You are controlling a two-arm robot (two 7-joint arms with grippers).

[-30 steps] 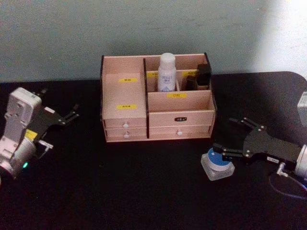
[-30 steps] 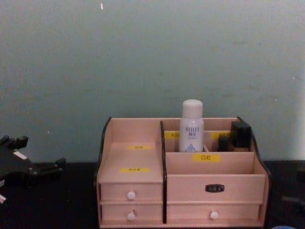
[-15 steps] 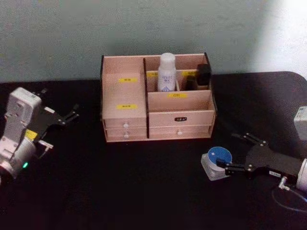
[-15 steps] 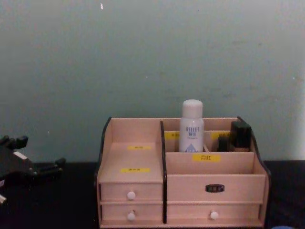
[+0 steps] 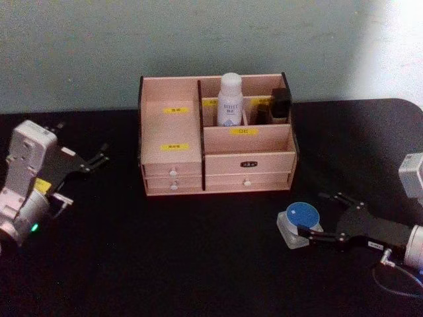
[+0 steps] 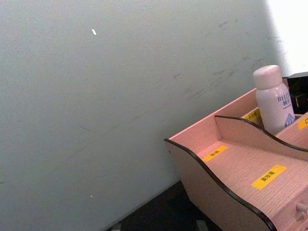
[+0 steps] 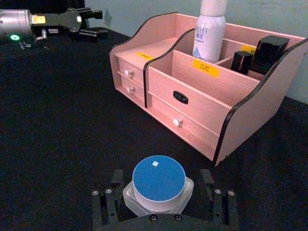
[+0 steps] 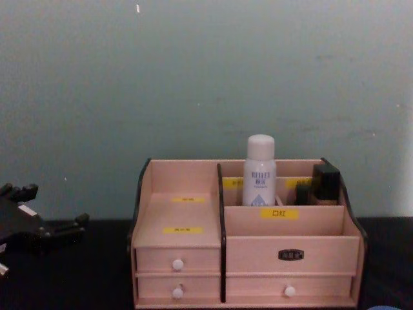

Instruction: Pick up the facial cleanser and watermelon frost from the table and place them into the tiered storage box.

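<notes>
the black counter [image 5: 198,277] carries the tiered storage box [image 5: 172,165], where the facial cleanser [image 5: 230,100] already stands upright in a rear compartment, so half the task looks done. the watermelon frost [image 5: 301,223] sits on the counter, before the box's right end. within the last second the right gripper [image 5: 310,212] has sunk from above it to straddle it, jaws wide, not touching; closing seems next. the left gripper [image 5: 104,153] waits far left, jaws apart.
</notes>
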